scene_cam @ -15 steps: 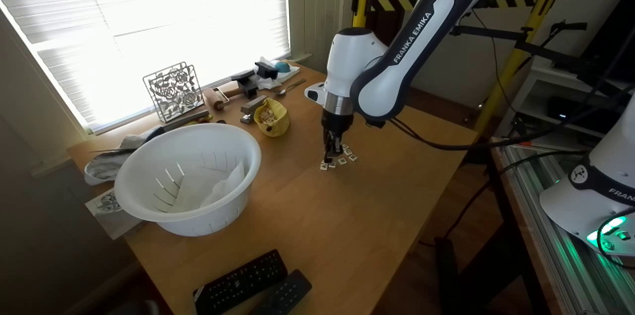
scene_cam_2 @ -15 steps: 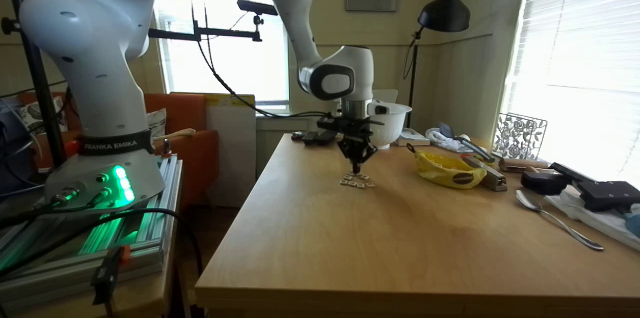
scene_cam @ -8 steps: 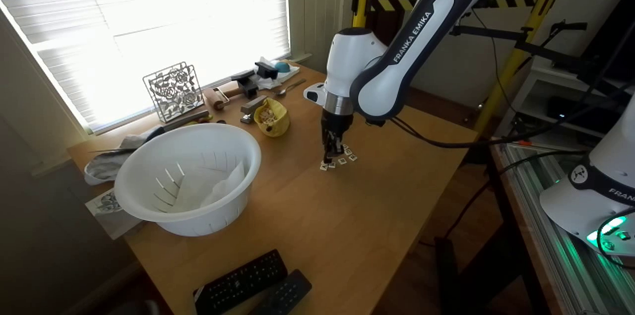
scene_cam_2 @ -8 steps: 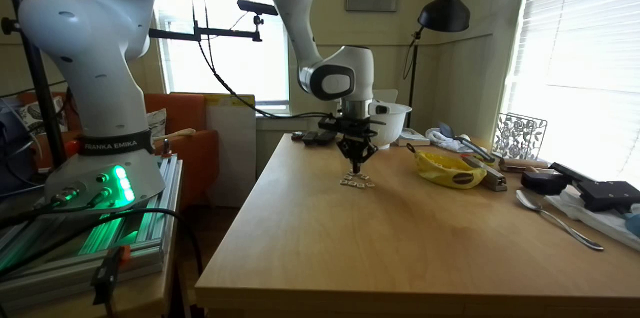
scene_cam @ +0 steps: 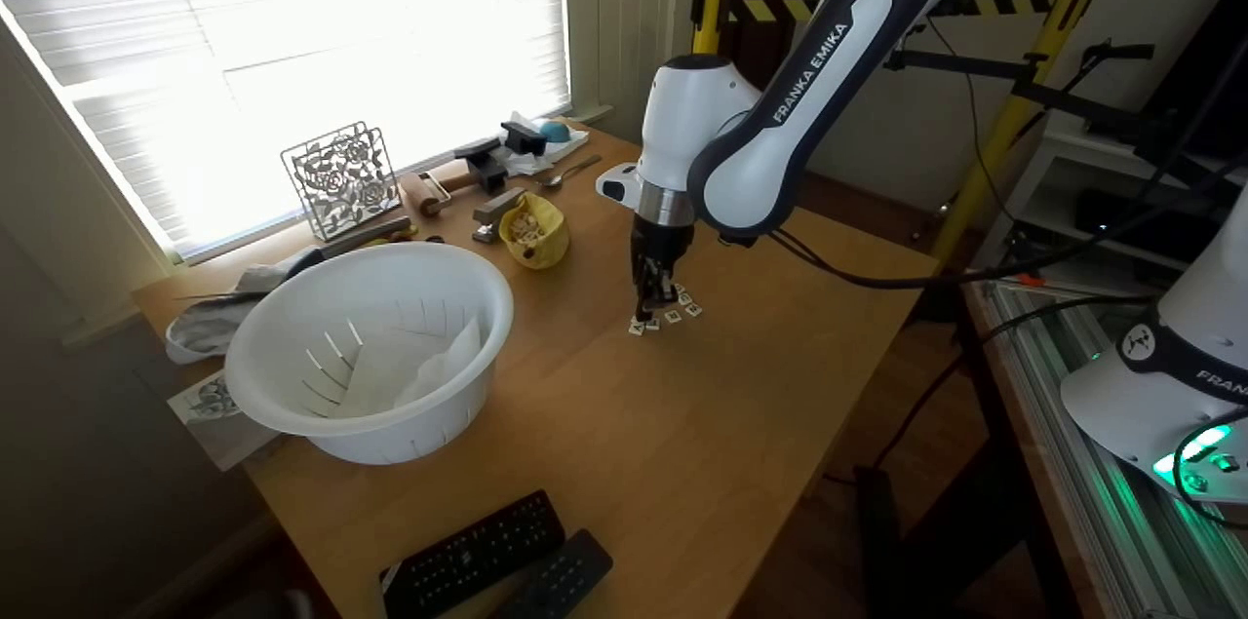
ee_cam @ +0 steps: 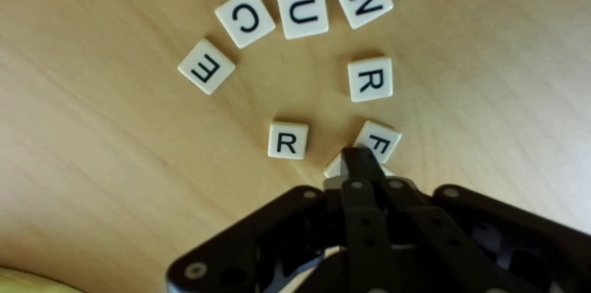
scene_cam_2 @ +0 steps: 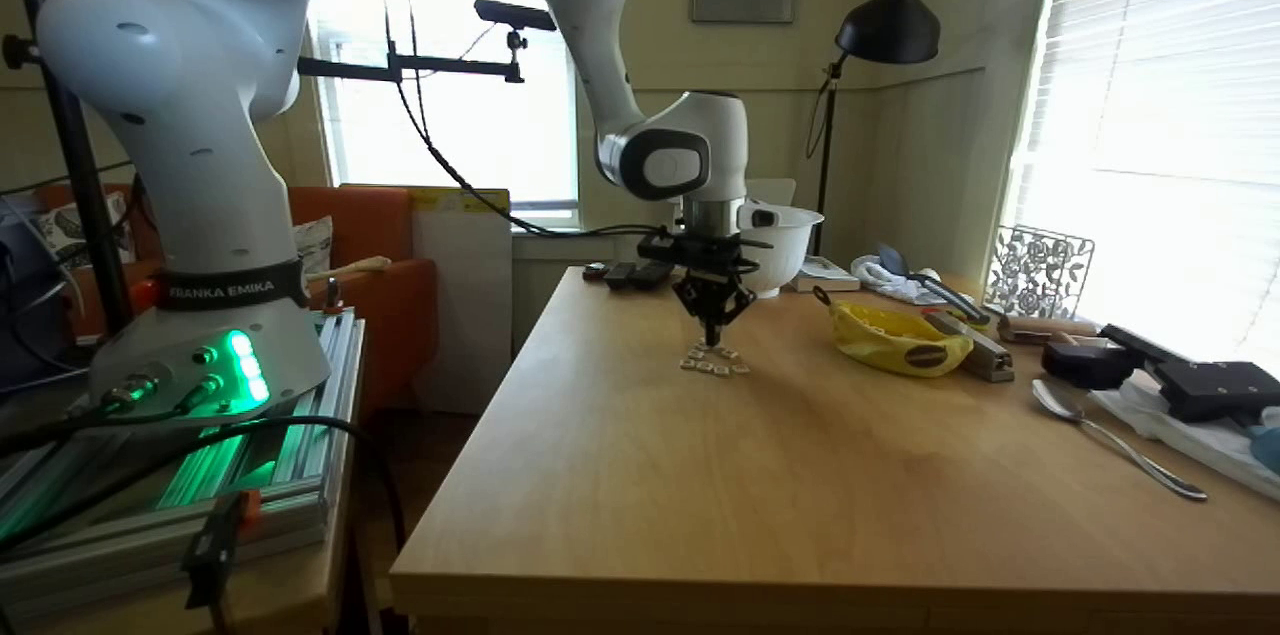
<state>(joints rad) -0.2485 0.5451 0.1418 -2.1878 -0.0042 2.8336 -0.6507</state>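
White square tiles (ee_cam: 287, 140) bearing black capitals lie within the edges of the surface (scene_cam: 780, 385); pincer (ee_cam: 364, 164) clenched, masking most of one.

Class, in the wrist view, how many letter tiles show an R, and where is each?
2: one R tile, left of the F tile; the other R tile, just above the F tile. The gripper partly hides another tile, whose letter I cannot read.

White window blinds (scene_cam_2: 1150, 140) glow brightly near a black lamp (scene_cam_2: 889, 23).
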